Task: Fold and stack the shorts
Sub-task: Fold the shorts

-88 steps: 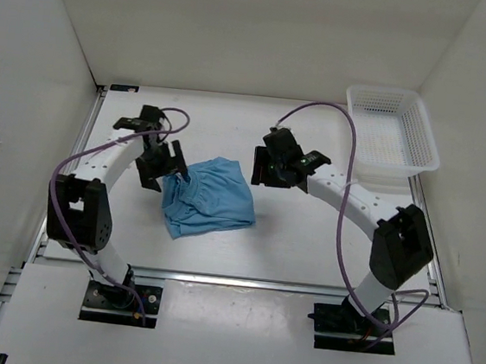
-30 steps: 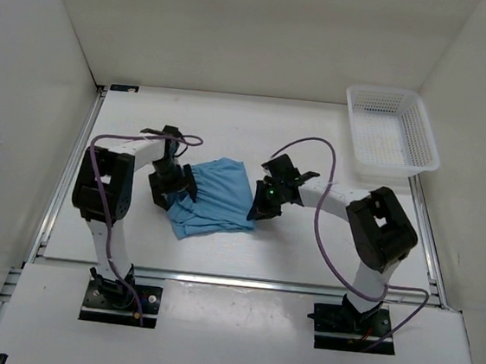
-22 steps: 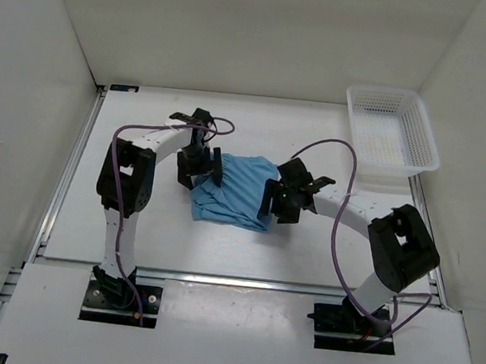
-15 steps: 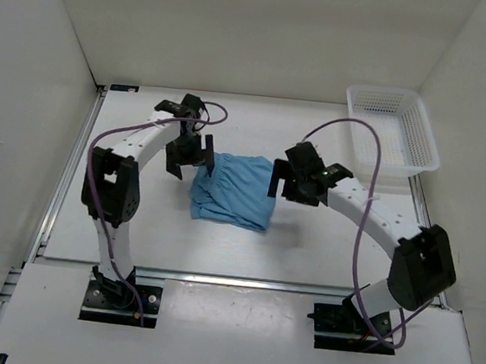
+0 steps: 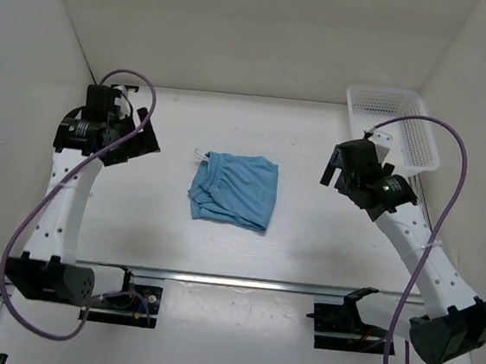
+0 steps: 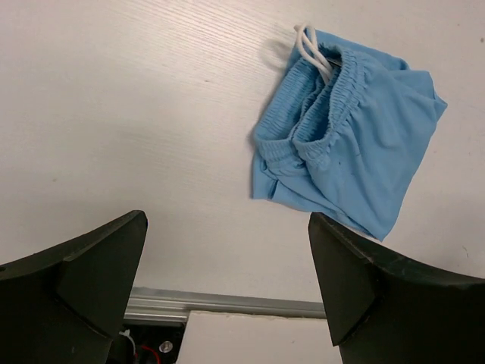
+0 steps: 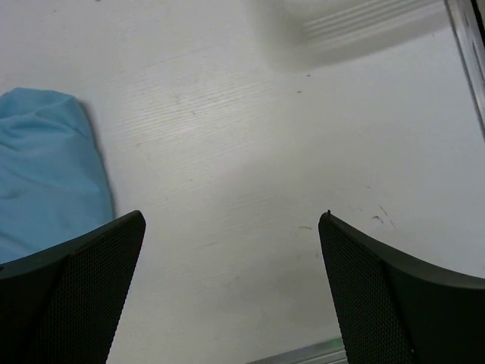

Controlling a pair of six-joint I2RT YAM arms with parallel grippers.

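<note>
Lying flat near the middle of the table point(image 5: 307, 232), the shorts point(image 5: 233, 190) are folded into a compact rectangle. The gathered waistband faces nine o'clock and the white drawstring point(image 5: 201, 154) shows at the eleven o'clock corner. Your left gripper point(image 5: 133, 140) hangs well apart from them at about ten o'clock, jaws spread wide and holding nothing. Your right gripper point(image 5: 342, 169) sits well clear at about three o'clock, jaws likewise fully apart and empty. The white mesh basket point(image 5: 422, 136) stands at two o'clock, near the right gripper.

Arms raised, far apart; left pincer point(image 5: 136, 142), right pincer point(image 5: 335, 170) jaws spread wide.
</note>
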